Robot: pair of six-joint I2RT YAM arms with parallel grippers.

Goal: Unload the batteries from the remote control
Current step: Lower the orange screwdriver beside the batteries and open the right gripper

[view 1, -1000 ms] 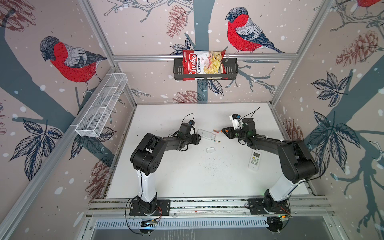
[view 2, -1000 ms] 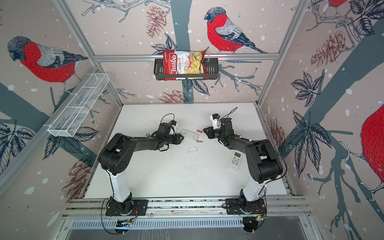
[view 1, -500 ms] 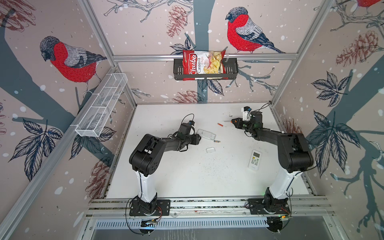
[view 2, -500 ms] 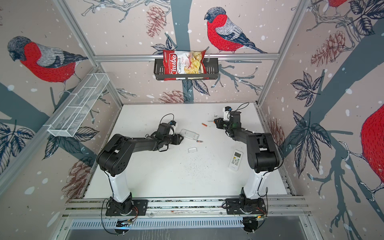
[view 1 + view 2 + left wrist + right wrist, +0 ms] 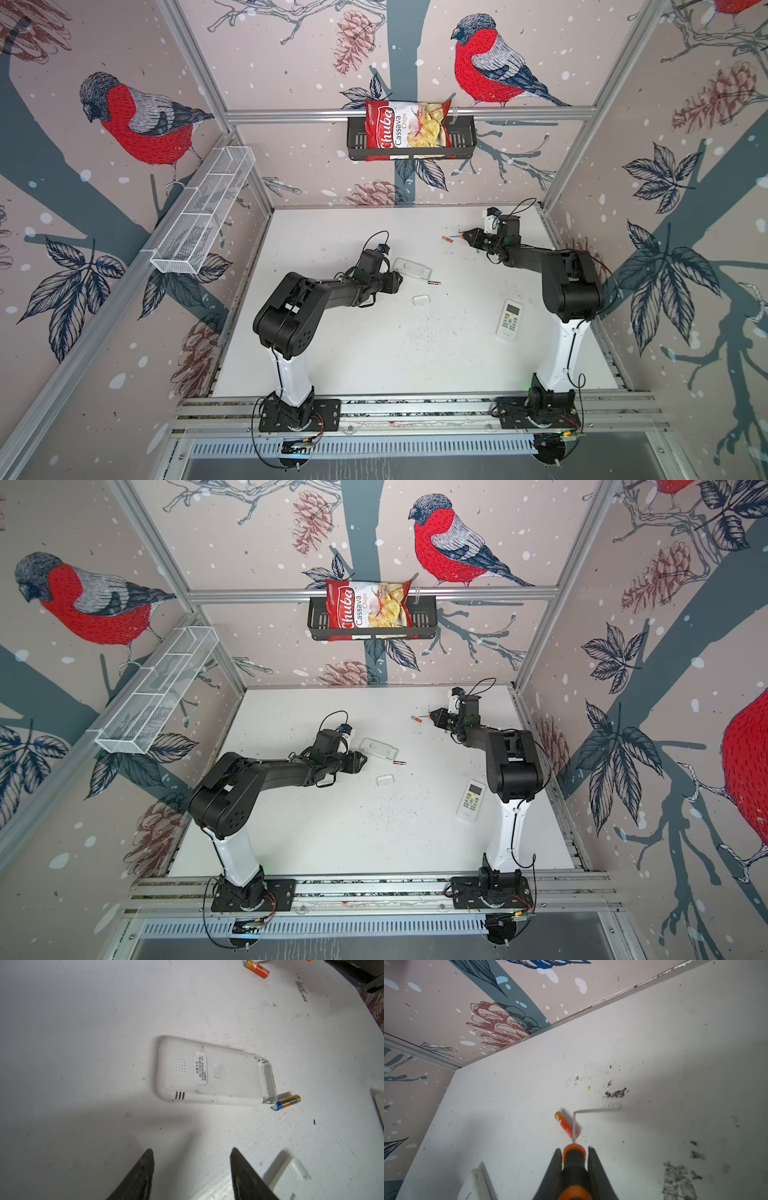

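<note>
Our right end effector [image 5: 574, 1150] is pressed together on the screwdriver [image 5: 574, 1165]. Its straight tip crosses over the orange battery [image 5: 566, 1126], which lies far out on the tabletop [image 5: 675, 1043]. Our left end effector [image 5: 192, 1159] is spread and empty and faces the remote [image 5: 207, 1072]. The remote lies face down with its end compartment open; the gold battery [image 5: 287, 1102] is just beside that corner and the cover [image 5: 288, 1178] is near. We judge this remote unloaded, though we see the compartment only partly. To do well, we raise the tip slowly so the battery does not roll. For the second remote [image 5: 510, 320], the left one should hold its long sides firmly.
</note>
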